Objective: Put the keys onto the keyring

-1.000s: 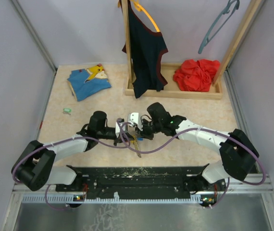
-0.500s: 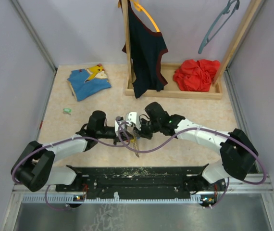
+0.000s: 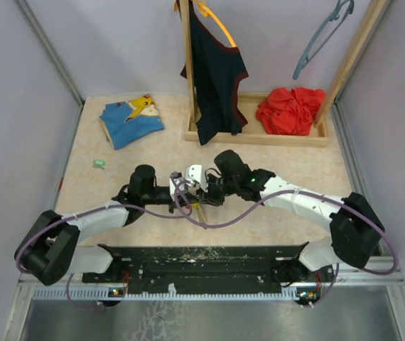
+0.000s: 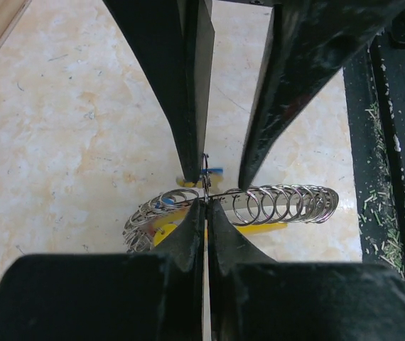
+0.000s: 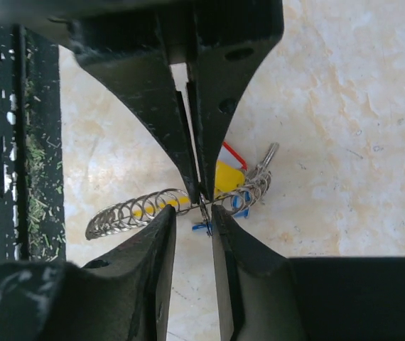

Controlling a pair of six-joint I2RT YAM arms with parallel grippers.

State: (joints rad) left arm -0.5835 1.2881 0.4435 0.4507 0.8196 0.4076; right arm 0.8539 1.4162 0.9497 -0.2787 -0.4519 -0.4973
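Beige marbled tabletop (image 3: 288,156) lay under both arms, meeting near its middle. The left pincer (image 4: 206,207) was clamped tight on the keyring (image 4: 281,204); the right pincer (image 5: 194,213) stood narrowly parted around the same wire. A mint green key (image 3: 99,163) lay well apart, far left.

Dark top (image 3: 215,71) hangs; red cloth (image 3: 291,110), perhaps a shirt, crumpled.

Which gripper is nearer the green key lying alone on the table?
Left. The left gripper sits to the right of the green key, reaching in from that side; the right gripper meets it tip to tip from the far side, slightly farther.
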